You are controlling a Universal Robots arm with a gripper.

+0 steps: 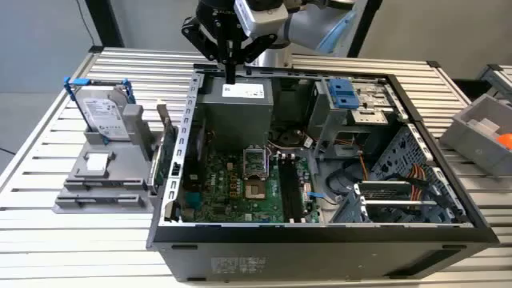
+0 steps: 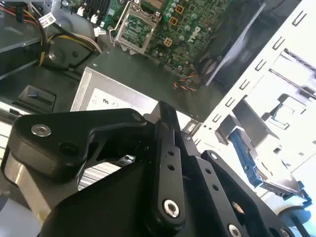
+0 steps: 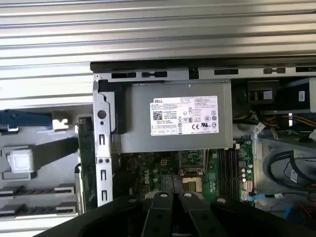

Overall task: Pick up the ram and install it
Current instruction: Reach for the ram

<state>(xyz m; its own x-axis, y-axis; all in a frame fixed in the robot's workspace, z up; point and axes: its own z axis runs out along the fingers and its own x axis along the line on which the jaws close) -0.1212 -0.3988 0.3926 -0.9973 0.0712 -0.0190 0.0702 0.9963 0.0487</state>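
**Ram** (image 1: 157, 161): thin dark green board standing on its long edge. It sits at the side of the grey holder (image 1: 104, 201) nearest the open computer case (image 1: 320, 243), just outside the case wall, with nothing gripping it. In the first wrist view the ram (image 3: 86, 163) is a narrow green strip beside that wall.

**Hand** (image 1: 230, 75): black, fingers pressed together with nothing between them. It hangs over the far edge of the case, above the power supply (image 1: 240, 111), well apart from the ram.

**Memory slots** (image 1: 289, 189): long dark slots on the motherboard (image 1: 228, 192).

**Hard drive** (image 1: 108, 117): upright in the holder.

**Worktop** (image 1: 48, 240): ribbed metal, carrying the holder and the case.
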